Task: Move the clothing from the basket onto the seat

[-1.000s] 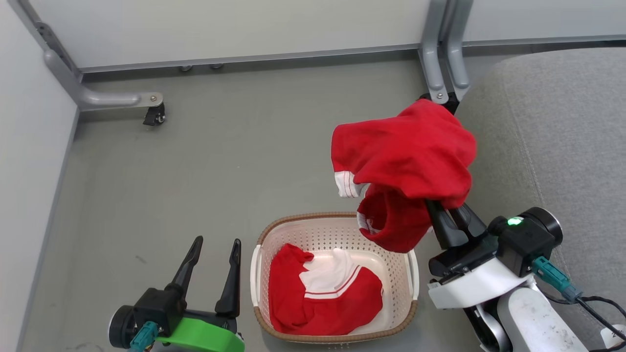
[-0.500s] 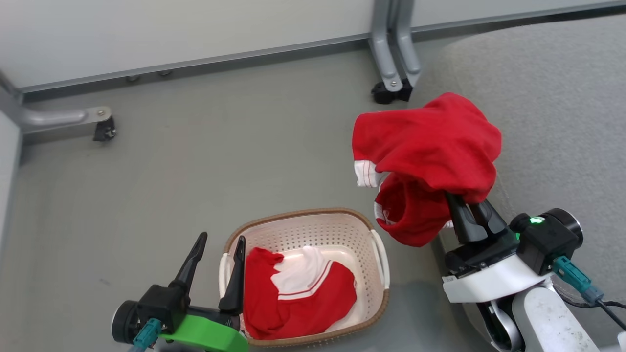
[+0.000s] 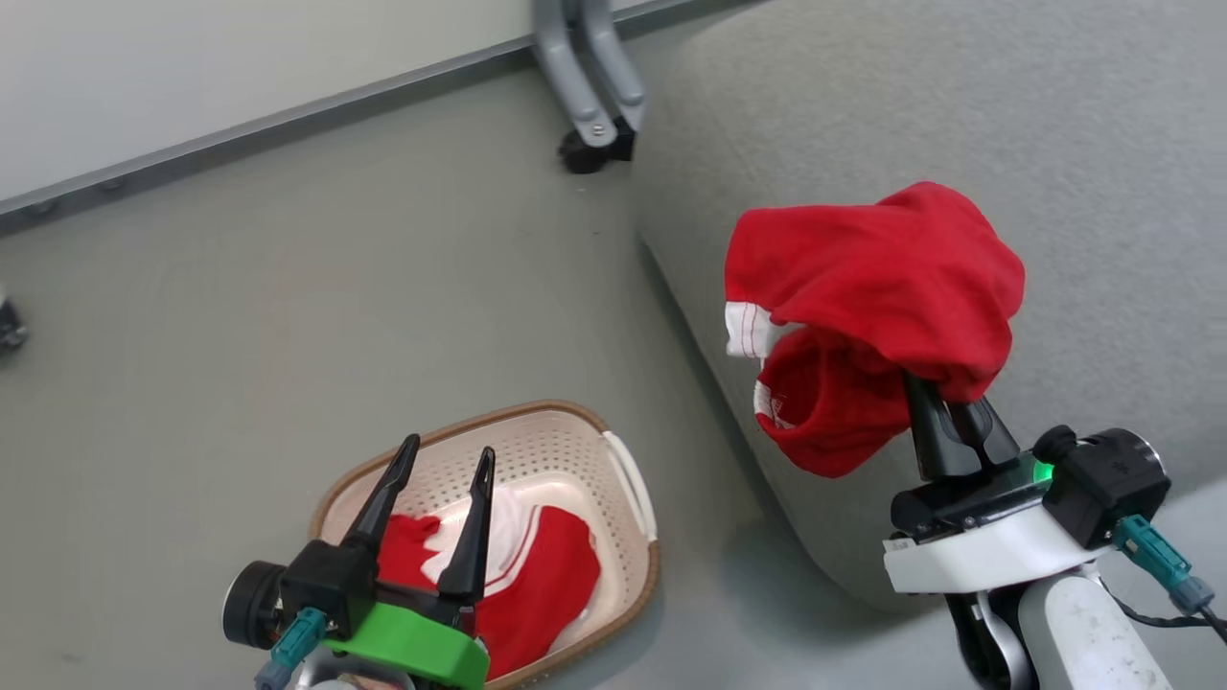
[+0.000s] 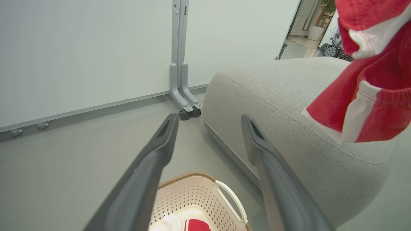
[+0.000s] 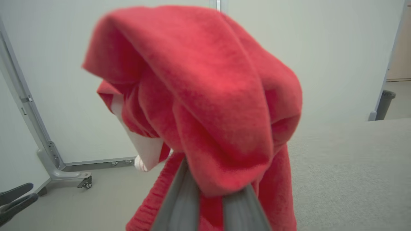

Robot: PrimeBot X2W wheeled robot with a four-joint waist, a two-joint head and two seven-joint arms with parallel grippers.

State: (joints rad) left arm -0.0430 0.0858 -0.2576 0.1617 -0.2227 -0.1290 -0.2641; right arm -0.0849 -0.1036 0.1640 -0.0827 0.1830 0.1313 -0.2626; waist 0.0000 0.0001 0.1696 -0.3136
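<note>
Right gripper (image 3: 954,426): fingers are pointed forward and pressed together on the plain red garment (image 3: 882,268), which is draped over the fingertips and hangs down on both sides. White trim is seen at its hem. In the head view the garment is seen against the near edge of the seat (image 3: 959,96). It is carried in the air, and contact with the cushion cannot be judged.

Left gripper (image 3: 449,448): jaws are spread wide, with nothing between them. It is held above the basket (image 3: 537,412), fingers pointed toward the seat.

Basket: placed on the grey floor (image 3: 288,287), just beside the seat's corner and apart from it. 1 garment is left inside: the striped garment (image 3: 551,575), red with a white panel, crumpled on the bottom.

Background: a grey frame leg (image 3: 575,77) with a castor is noted at the seat's far corner, below a pale wall panel (image 3: 192,77).
</note>
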